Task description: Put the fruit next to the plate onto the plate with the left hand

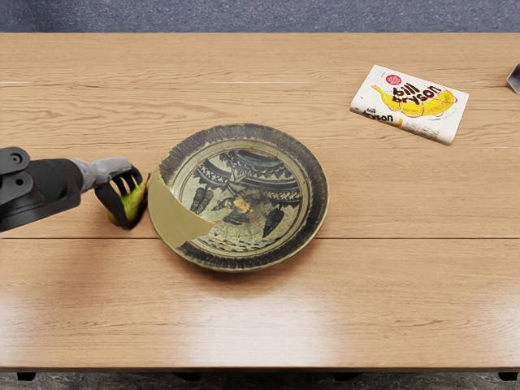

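- The fruit (138, 198) is mostly hidden: only slivers of yellow-green skin show between the dark fingers (116, 205), so what kind it is cannot be told.
- Whether the fruit rests on the table (260, 317) or is lifted just clear of it cannot be made out from this angle.
- A flat tan patch (175, 219) covers the left and lower-left part of the plate (315, 175), blotting out the painted pattern and rim there. Its edge is sharp and its nature is unclear.
- At the right edge of the picture a small grey object (514, 79) is cut off and cannot be identified.
- The left arm (41, 191) comes in from the left edge, dark and bulky, and narrows to a grey wrist. Its upper part is out of frame.
- The left hand (122, 195) lies low over the wood, its fingers curled down and around the fruit in a closed grasp.
- The fruit sits in that grasp just beside the plate's left rim, outside the plate.
- The plate lies flat at the middle of the table, with dark figures painted inside a brown border.
- A white and yellow book (410, 103) lies well apart at the far right, turned at a slant.
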